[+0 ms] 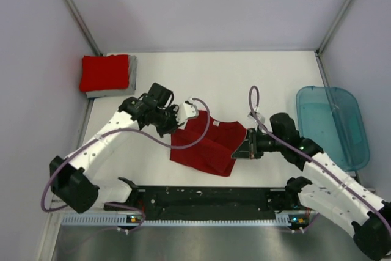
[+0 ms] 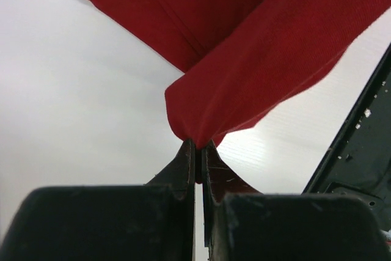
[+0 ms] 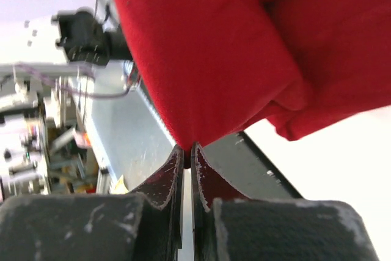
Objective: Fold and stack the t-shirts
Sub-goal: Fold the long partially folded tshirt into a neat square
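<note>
Your L end effector (image 2: 197, 146) & R end effector (image 3: 187, 149) both clenched on dark red t-shirt (image 1: 208, 145); red-on-grey stack (image 1: 105, 73) sits back-left of it.

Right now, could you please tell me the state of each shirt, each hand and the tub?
dark red t-shirt: mid-table, partly folded, pinched at two sides.
brighter red t-shirt: folded, lying on top of the grey one.
grey t-shirt: folded, bottom of the stack.
left hand: shut on the dark red t-shirt.
right hand: shut on the dark red t-shirt.
teal tub: upright, open-topped.
</note>
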